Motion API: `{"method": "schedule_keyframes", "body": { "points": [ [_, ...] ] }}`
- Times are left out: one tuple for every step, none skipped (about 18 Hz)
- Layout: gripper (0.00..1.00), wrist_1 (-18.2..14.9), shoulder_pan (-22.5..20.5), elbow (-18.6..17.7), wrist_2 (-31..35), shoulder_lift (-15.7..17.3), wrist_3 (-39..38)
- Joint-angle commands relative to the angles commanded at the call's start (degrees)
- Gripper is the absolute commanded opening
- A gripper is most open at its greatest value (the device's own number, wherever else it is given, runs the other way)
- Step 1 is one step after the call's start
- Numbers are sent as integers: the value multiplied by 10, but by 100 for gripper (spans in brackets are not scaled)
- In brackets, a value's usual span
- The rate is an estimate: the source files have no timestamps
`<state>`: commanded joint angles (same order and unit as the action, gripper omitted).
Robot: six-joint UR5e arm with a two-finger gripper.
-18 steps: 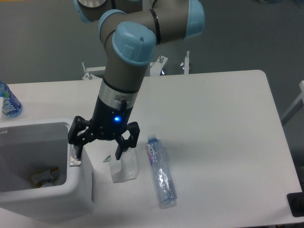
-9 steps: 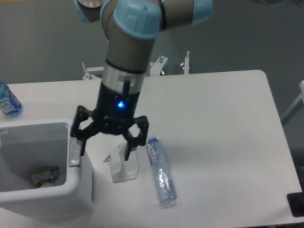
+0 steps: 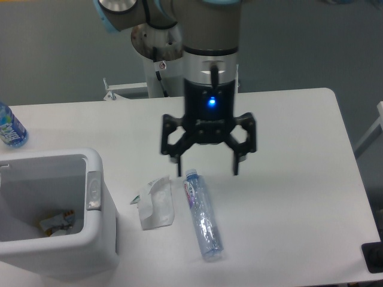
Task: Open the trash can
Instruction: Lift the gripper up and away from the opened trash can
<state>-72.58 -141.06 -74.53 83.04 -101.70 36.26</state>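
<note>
Camera view showed the trash can (image 3: 90, 242) already open — job apparently done — while my gripper (image 3: 207, 171) hung wide open, holding nothing.

Clear btl (image 3: 201, 217), white wrapper (image 3: 155, 203), blue btl (image 3: 9, 127)

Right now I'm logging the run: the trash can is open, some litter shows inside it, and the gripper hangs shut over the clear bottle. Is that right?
Not quite. The gripper is open, its fingers spread wide above the top end of the clear bottle, as the fixed camera shows. The rest stands: the trash can is open, with some litter showing inside it.
</note>
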Motion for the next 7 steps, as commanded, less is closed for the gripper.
{"method": "schedule_keyframes", "body": {
  "points": [
    [100,-11,-9,-6,17,4,42],
    [100,-13,-16,-11,31,4,83],
    [100,-13,-21,-16,37,5,117],
    [100,-13,-25,-19,38,5,137],
    [100,-12,-27,-24,38,5,147],
    [100,-12,-35,-26,38,5,149],
    [100,-12,-41,-25,38,5,149]
  ]
}}
